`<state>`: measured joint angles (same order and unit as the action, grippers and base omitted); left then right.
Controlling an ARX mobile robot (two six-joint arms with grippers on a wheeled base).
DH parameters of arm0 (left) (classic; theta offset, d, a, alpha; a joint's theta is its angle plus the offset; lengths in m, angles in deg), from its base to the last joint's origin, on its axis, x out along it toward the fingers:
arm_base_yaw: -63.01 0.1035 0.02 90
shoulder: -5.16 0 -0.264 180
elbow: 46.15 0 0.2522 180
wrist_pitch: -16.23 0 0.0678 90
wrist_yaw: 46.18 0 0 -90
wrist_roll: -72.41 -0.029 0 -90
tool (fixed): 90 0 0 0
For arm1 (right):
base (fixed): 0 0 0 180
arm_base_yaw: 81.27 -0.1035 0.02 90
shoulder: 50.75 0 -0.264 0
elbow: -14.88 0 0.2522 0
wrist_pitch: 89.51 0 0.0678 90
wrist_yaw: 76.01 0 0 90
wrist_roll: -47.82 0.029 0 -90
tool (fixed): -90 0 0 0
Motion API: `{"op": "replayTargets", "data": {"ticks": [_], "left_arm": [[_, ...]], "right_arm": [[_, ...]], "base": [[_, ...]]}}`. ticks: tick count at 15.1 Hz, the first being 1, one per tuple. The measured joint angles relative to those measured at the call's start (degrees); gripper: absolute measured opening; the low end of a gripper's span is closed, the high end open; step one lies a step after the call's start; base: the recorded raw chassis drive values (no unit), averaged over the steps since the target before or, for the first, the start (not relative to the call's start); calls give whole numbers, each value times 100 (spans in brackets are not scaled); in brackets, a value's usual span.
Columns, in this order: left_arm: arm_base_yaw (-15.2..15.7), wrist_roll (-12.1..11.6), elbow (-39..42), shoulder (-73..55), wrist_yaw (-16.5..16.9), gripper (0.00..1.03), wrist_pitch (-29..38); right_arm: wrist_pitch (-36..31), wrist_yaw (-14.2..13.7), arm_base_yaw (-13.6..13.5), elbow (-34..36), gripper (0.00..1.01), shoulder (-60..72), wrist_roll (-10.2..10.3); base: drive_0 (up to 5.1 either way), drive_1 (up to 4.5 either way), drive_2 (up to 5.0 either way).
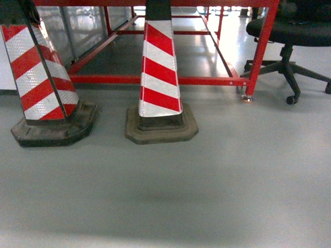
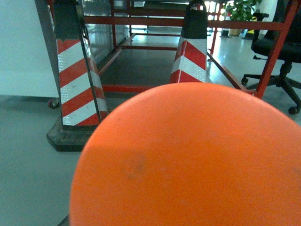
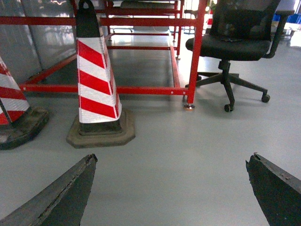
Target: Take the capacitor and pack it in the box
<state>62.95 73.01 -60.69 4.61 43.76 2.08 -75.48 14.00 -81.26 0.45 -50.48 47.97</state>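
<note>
Filling near half of left wrist view, capacitor [image 2: 188, 160] sat close against lens; left pincer closed on capacitor. Right pincer [image 3: 171, 188] stood open, empty, above grey floor [image 3: 188, 141]. Striped cones [image 1: 160, 77] stood far, before red frame [image 1: 207, 80].

A smooth grey floor [image 1: 207, 186] carries two red-and-white striped traffic cones on black bases [image 1: 160, 77], a red-painted steel frame [image 1: 155, 80] behind, and a black wheeled office chair [image 1: 292, 31].
</note>
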Motion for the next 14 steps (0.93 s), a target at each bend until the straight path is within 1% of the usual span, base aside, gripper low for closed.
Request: {"op": "replayTargets", "data": {"ticks": [14], "left_arm": [[0,0,0,0,2,44,24]], "right_arm": [[7,-4,0,0,98,0,0]], "base": [[0,434,-433]]}}
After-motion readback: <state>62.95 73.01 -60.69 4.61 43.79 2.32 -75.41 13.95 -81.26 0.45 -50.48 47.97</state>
